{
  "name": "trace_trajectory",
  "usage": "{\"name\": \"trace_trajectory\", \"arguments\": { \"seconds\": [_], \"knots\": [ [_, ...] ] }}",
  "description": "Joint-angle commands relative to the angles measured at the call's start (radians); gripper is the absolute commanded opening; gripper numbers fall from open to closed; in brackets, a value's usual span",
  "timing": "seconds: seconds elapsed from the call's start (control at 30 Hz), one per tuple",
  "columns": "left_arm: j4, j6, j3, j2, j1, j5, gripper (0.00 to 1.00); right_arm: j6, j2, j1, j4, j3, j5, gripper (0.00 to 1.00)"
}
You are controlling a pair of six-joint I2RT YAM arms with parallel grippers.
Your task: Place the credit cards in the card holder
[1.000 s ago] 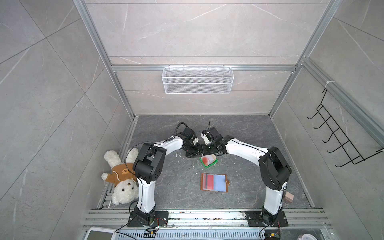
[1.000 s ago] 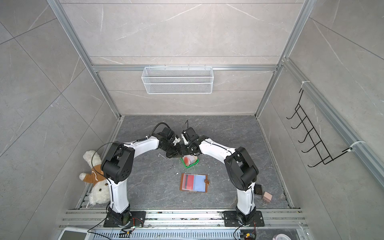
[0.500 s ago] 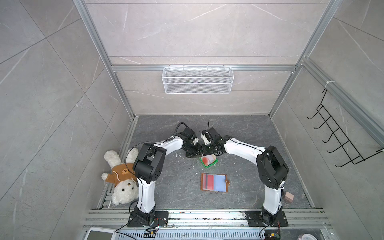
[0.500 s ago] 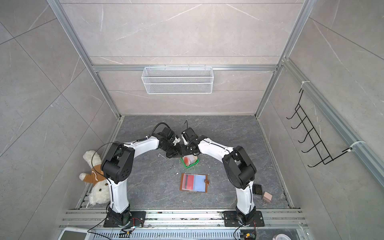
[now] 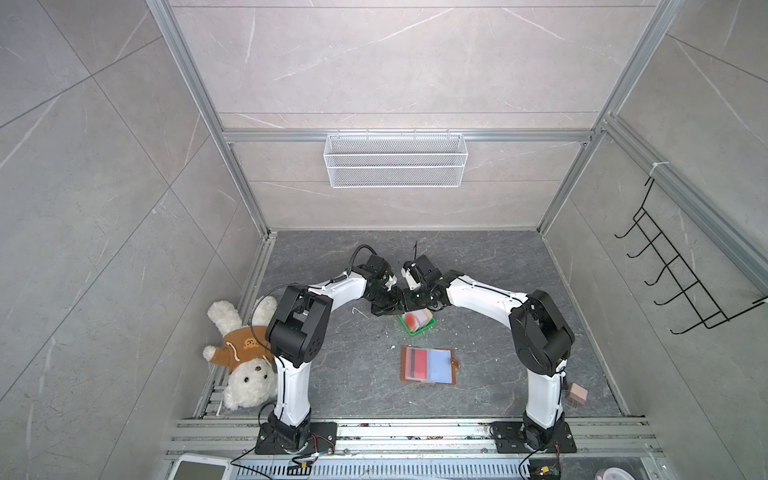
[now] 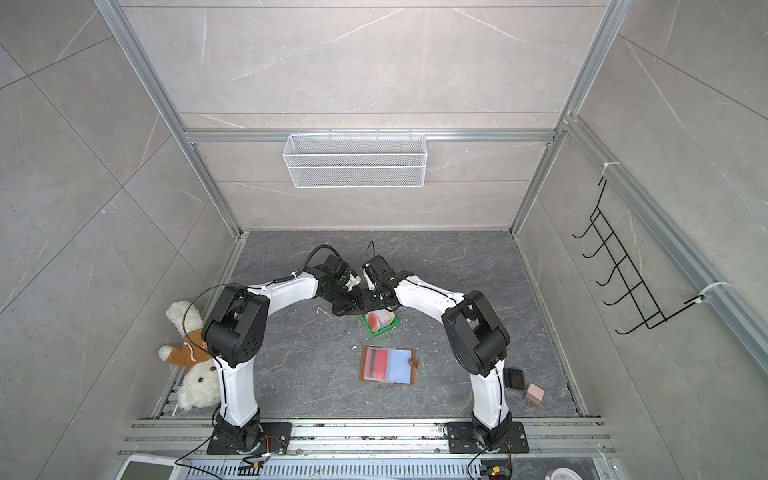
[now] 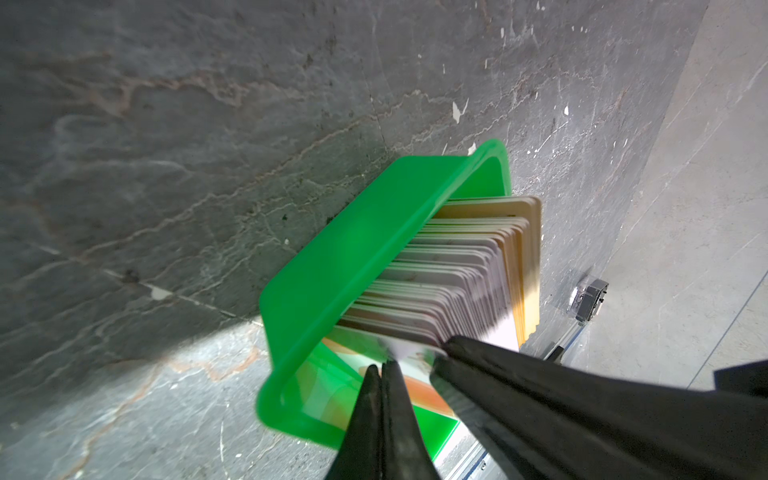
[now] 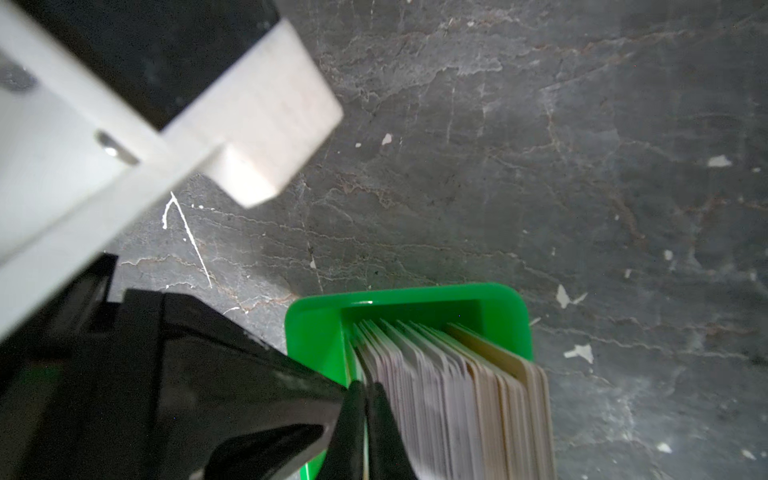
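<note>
I have both arms reaching in to the middle of the table (image 5: 340,374). The green tray (image 7: 353,257) sits there with the credit cards (image 7: 457,266) standing on edge inside it, packed like a file and fanned a little, their rounded corners rising above the tray's wall. The left gripper (image 7: 382,372) has its slim black fingers pressed flat together at one end of the tray. The right gripper (image 8: 365,388) is likewise closed tight, its tips wedged where the end of the stack meets the tray wall. From either wrist view I cannot tell whether a card's edge is caught between them. The cards read as thin, stiff, glossy plastic, whitish-pink, with an orange-red blot on the face card. I expect each to be feather-light, slippery against its neighbours, and apt to come away in twos. I would pinch one by its exposed top edge near a corner, where it stands clear of the wall. The tray is smooth moulded plastic, probably light enough to skate on the matte, veined stone surface if tugged. The card holder (image 5: 441,366) lies open and flat between the tray and the table's front edge. It is tan leather with clear bluish sleeves, a snap strap (image 5: 454,364) on one side and a red card (image 5: 417,360) in one sleeve. The sleeve mouths look limp and will likely want a square, shallow entry.
</note>
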Motion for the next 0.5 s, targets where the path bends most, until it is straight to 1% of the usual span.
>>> {"name": "trace_trajectory", "arguments": {
  "seconds": [0.0,0.17,0.33,0.47],
  "knots": [
    [-0.020,0.032,0.027,-0.001,-0.004,-0.001,0.05,-0.019,0.012,-0.001,-0.021,0.026,0.007,0.05],
    [-0.039,0.044,0.037,-0.028,-0.004,-0.020,0.05,-0.019,-0.023,0.000,-0.029,0.023,0.029,0.02],
    [-0.048,0.062,0.044,-0.072,-0.002,-0.042,0.05,-0.013,-0.065,-0.001,-0.032,0.010,0.039,0.00],
    [-0.042,0.069,0.042,-0.104,-0.001,-0.039,0.05,-0.006,-0.106,-0.001,-0.029,-0.014,0.047,0.00]
  ]
}}
